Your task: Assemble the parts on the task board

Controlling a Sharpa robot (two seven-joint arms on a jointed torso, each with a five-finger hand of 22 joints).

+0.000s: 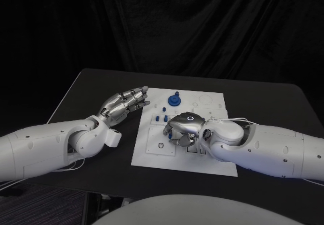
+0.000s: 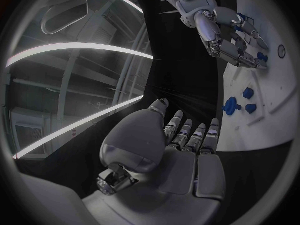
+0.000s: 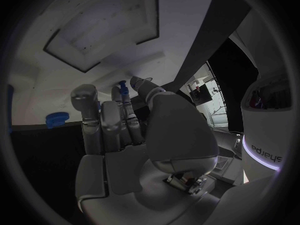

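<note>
While the right hand (image 1: 183, 127) is curled over the middle of the task board (image 1: 209, 101), the left hand (image 1: 125, 104) hovers just off the board's left edge in the head view, above the black desk (image 1: 88, 89). The right hand's fingers (image 3: 125, 97) are bent downward onto the white plate, and in the right wrist view a small blue part (image 3: 124, 88) shows right at their tips, seemingly let go between the opening thumb and fingers, though the angle is poor and the release cannot be confirmed for sure. That part is a slim piece whose long axis appears to run roughly along the fingers, towards the board surface.

The left hand's fingers (image 1: 138, 97) are stretched out and apart, holding nothing, pointing toward the upper right of the head frame, toward the round blue part (image 1: 175, 100) standing in the upper centre of the board. That round part lies just beyond the left fingertips and well above the right hand in the frame. A few small blue pegs (image 1: 160, 117) sit just left of the right hand, between the two hands.

The coming move likely turns on the released piece standing directly beneath the right fingers, on the board: the right hand is plainly nearer to it and to the sockets under it, so what is left seems a matter of opening that hand and leaving the piece, with the left hand standing clear beside the board.
</note>
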